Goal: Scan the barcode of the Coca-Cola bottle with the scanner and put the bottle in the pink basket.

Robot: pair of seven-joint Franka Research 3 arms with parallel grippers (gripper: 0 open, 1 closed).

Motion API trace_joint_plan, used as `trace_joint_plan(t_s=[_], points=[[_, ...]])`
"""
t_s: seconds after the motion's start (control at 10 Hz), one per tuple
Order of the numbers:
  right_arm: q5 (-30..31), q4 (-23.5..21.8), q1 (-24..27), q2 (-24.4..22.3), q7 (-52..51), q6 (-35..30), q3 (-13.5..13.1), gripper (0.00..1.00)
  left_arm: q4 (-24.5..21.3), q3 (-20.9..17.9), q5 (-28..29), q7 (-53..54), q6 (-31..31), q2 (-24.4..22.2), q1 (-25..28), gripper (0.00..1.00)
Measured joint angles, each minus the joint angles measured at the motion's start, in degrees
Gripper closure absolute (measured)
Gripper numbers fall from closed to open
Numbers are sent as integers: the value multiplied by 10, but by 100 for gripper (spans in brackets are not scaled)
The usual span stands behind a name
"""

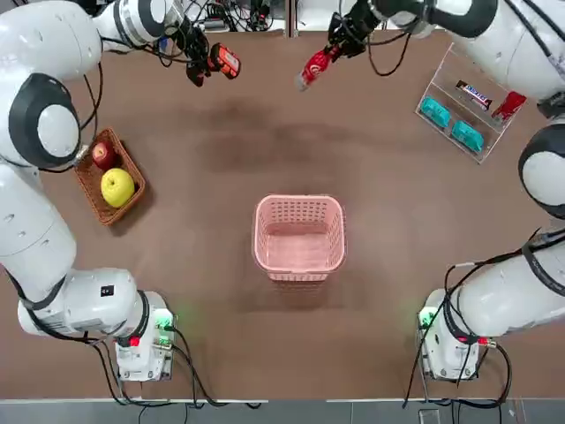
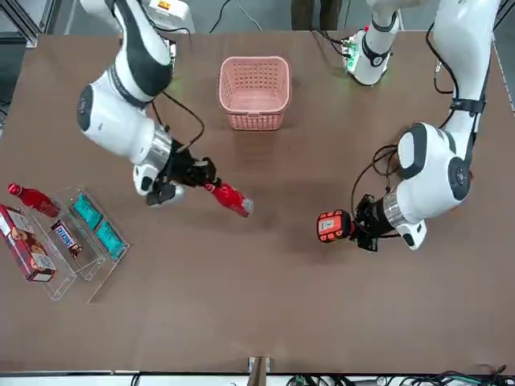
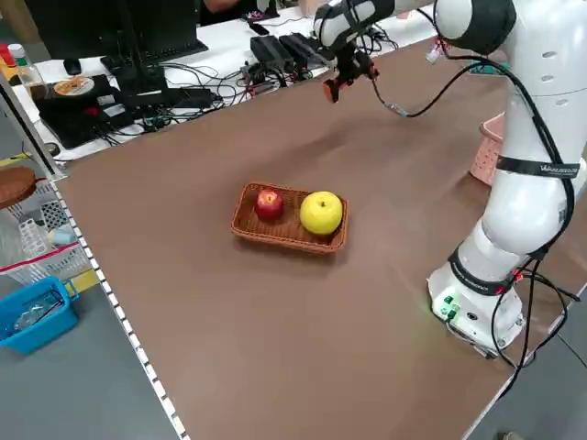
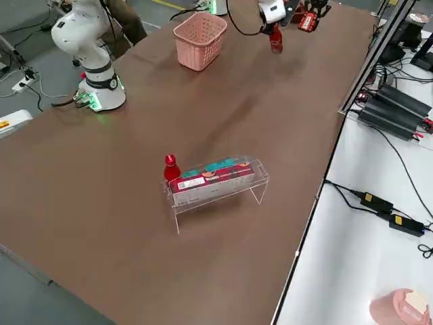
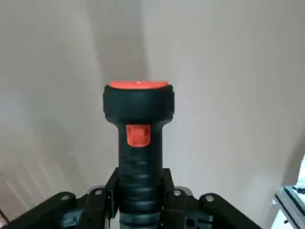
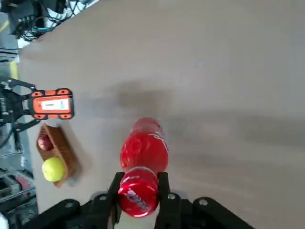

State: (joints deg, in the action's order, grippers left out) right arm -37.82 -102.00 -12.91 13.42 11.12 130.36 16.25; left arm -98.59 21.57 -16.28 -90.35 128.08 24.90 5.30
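The Coca-Cola bottle (image 1: 315,66), red-labelled, hangs tilted above the far middle of the table, with my right gripper (image 1: 340,44) shut on it. In the right wrist view the bottle (image 6: 143,157) sticks out from between the fingers (image 6: 162,188). The black and orange scanner (image 1: 222,60) is held off the table at the far left by my left gripper (image 1: 199,57), its face turned toward the bottle. The left wrist view shows the fingers clamped on the scanner's handle (image 5: 138,157). The pink basket (image 1: 298,265) stands at the table's centre with nothing in it.
A brown wicker basket (image 1: 88,181) holding a red apple and a yellow fruit sits at the left. A clear acrylic rack (image 1: 441,84) with snack packets and a small red bottle (image 2: 32,197) stands at the far right. Cables lie beyond the far edge.
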Motion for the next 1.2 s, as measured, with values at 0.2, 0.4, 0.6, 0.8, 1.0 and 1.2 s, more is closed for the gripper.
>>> trace_joint_plan(t_s=[0.2, 0.4, 0.6, 0.8, 1.0, 1.2], points=[[-16, -1, -39, 28, 3, 41, 0, 67, 1, 16, -18, 0, 0, 0, 0, 63], [-24, -1, -62, 62, 7, 82, -1, 67, 3, 35, -37, -11, 2, 0, -1, 63], [-47, 8, -73, 87, 7, 109, -1, 67, 6, 47, -40, -29, 19, 0, -1, 63], [-69, 35, -74, 95, 7, 112, -4, 67, 6, 53, -40, -35, 43, 1, -3, 63], [-88, 54, -73, 97, 7, 112, -6, 67, 5, 58, -40, -35, 59, 5, -4, 63], [-92, 63, -73, 102, 7, 112, -5, 67, 5, 61, -40, -35, 63, 6, -4, 63]])
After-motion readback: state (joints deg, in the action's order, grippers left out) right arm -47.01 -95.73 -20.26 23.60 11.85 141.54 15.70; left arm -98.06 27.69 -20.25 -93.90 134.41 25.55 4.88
